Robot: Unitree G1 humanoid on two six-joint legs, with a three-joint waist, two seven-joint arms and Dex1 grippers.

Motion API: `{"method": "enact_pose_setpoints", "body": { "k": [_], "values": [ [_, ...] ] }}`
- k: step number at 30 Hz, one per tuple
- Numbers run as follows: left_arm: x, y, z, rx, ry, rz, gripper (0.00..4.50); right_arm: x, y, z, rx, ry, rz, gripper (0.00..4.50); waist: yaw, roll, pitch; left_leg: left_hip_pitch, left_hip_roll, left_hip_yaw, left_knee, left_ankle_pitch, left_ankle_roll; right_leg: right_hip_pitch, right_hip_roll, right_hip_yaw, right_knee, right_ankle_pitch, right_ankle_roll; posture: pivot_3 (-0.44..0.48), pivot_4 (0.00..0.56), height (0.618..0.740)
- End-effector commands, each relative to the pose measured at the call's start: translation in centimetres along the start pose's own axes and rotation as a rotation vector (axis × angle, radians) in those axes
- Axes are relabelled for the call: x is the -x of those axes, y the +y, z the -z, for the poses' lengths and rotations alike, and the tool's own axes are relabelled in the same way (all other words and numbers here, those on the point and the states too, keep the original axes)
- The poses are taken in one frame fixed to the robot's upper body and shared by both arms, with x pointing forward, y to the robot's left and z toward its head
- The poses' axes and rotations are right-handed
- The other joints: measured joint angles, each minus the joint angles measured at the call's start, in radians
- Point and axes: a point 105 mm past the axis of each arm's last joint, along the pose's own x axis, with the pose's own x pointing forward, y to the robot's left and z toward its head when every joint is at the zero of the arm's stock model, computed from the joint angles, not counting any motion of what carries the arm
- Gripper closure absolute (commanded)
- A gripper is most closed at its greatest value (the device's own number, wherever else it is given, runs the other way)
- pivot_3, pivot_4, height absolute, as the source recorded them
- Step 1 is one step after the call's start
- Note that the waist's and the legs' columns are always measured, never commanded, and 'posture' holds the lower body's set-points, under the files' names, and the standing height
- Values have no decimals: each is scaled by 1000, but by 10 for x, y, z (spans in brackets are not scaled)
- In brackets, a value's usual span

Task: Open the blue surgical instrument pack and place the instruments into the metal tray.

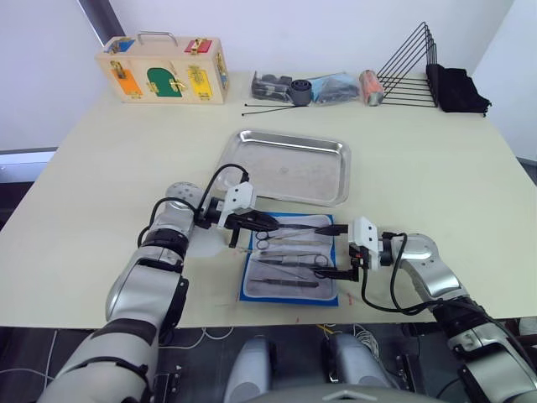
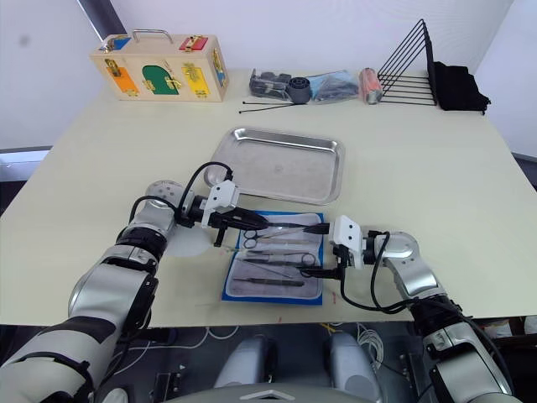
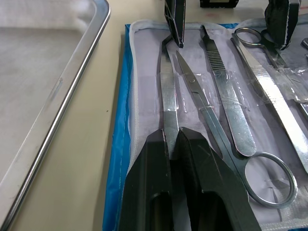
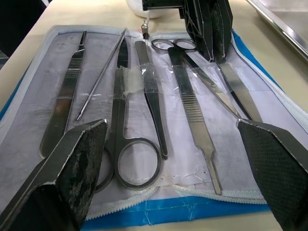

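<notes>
Seven instruments (image 4: 154, 91) lie in one opened blue surgical instrument pack (image 1: 289, 262) beside one metal tray (image 1: 285, 166) on the desk; my left end effector (image 3: 172, 137) pinches one forceps, my right end effector (image 1: 342, 250) gapes wide, empty.

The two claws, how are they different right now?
The left claw has its fingers pressed together around a thin silver instrument, while the right claw has its fingers spread wide and holds nothing. The left claw is at the side of the blue surgical instrument pack nearest the metal tray; the right claw is at the pack's right edge. Both have black fingers and hover over the open pack.
</notes>
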Motion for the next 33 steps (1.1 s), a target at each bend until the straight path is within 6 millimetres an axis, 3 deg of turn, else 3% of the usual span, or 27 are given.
{"method": "enact_pose_setpoints", "body": {
  "k": [1,17,33],
  "values": [
    [5,-3,1,17,-5,24,4435,4,21,43,-109,163,-50,0,0,0,0,0,0,0,0,0,0,0,0,0,0,0,0,0,150,740],
    [23,6,-19,-25,41,17,4435,5,25,59,-193,273,-57,0,-5,0,0,1,1,0,0,0,0,0,1,0,0,0,0,0,150,740],
    [42,11,-40,-44,127,20,4435,3,27,62,-217,294,-57,0,-9,0,0,2,1,0,0,0,0,0,2,1,1,0,0,0,150,740]
  ]
}}
